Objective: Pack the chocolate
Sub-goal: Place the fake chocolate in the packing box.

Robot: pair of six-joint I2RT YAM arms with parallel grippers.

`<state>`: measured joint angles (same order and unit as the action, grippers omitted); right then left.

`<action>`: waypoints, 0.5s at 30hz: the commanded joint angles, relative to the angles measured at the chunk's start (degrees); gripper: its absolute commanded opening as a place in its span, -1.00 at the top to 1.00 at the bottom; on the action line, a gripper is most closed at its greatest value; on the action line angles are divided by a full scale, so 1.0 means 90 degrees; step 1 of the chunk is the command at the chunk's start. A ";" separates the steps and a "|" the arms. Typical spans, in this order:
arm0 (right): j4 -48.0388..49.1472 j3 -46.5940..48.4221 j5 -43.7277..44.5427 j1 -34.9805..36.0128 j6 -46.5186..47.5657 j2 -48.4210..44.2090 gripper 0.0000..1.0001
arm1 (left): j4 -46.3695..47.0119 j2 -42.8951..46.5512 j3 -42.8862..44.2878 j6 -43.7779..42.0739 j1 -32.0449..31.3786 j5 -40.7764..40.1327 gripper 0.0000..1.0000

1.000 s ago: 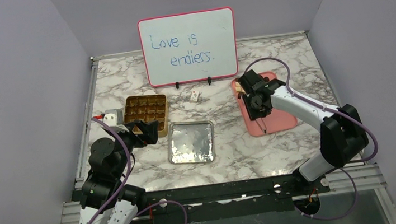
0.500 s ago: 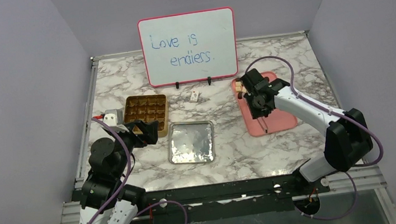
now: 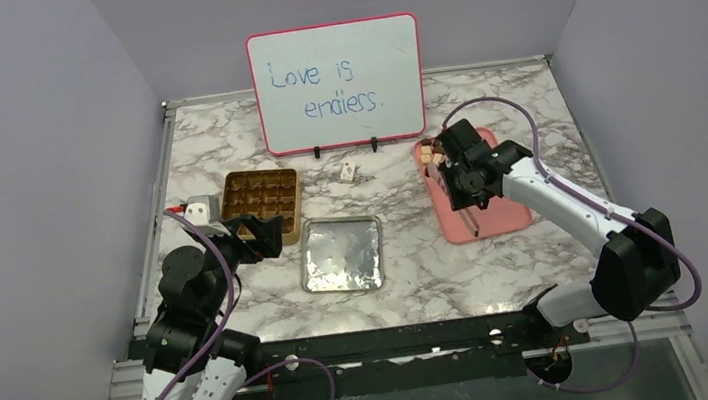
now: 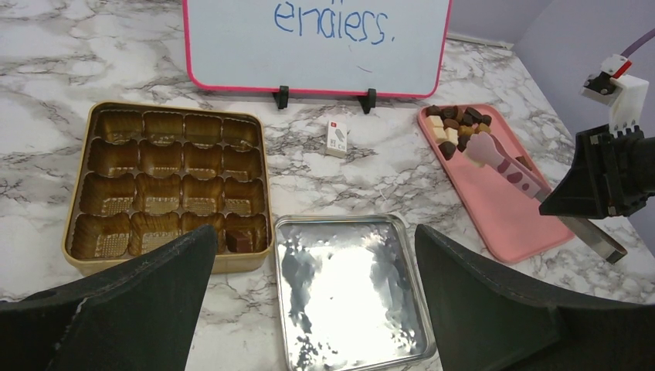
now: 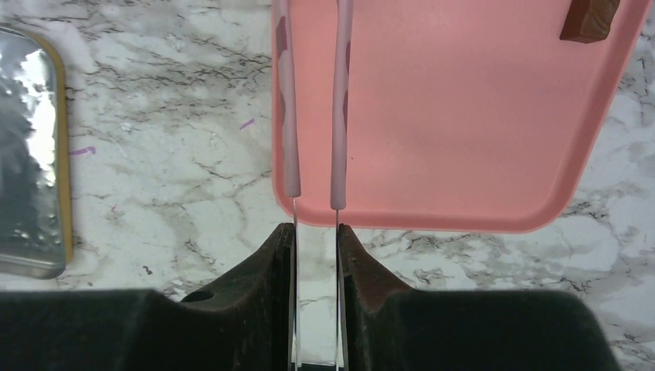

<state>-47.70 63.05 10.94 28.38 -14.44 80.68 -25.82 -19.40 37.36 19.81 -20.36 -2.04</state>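
Note:
The chocolate (image 4: 457, 124) lies heaped at the far end of the pink tray (image 4: 502, 209), and one brown piece (image 5: 588, 19) sits apart near the tray's right rim. A single dark piece (image 4: 239, 241) fills the near right cell of the gold tin (image 4: 85, 255). My right gripper (image 5: 315, 232) is shut on metal tongs (image 5: 313, 116) with pink sleeves. They point along the tray toward the heap, and their tip (image 4: 483, 148) is beside it. My left gripper (image 4: 315, 232) is open, above the table near the tin, with nothing in it.
A silver lid (image 3: 341, 254) lies between the tin (image 3: 261, 204) and the pink tray (image 3: 502, 211). A small white card (image 3: 348, 171) lies before the standing whiteboard (image 3: 336, 81). Purple walls close in the marble table on three sides.
My right arm has risen slightly over the pink tray, and its fingers have squeezed the tongs narrower. The left arm has not moved.

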 commanded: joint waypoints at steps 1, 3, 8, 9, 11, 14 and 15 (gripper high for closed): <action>0.0209 0.0282 -0.0560 0.0022 0.0032 -0.0401 0.47 | 0.0174 0.0130 -0.0003 -0.0040 -0.0005 -0.0203 -0.98; 0.0368 0.0299 -0.0805 0.0138 -0.0029 -0.0502 0.48 | 0.0174 0.0183 0.0057 0.0030 -0.0003 -0.0337 -0.98; 0.0851 0.0270 -0.1047 0.0901 -0.0370 -0.0648 0.48 | 0.0173 0.0305 0.0259 0.0225 -0.0003 -0.0521 -0.98; 0.0943 0.0278 -0.1061 0.1065 -0.0435 -0.0634 0.48 | 0.0174 0.0330 0.0299 0.0251 -0.0003 -0.0546 -0.98; 0.1194 0.0288 -0.1134 0.1387 -0.0572 -0.0552 0.48 | 0.0179 0.0373 0.0402 0.0291 -0.0003 -0.0630 -0.98; 0.1447 0.0424 -0.1115 0.1907 -0.0731 -0.0328 0.48 | 0.0171 0.0383 0.0511 0.0066 -0.0003 -0.0898 -0.98; 0.1509 0.0492 -0.1056 0.2071 -0.0773 -0.0221 0.48 | 0.0124 0.0379 0.0557 -0.0027 -0.0003 -0.1007 -0.98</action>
<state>-39.97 63.90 2.87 42.54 -18.50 76.51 -25.80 -16.82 39.16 21.43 -20.36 -6.17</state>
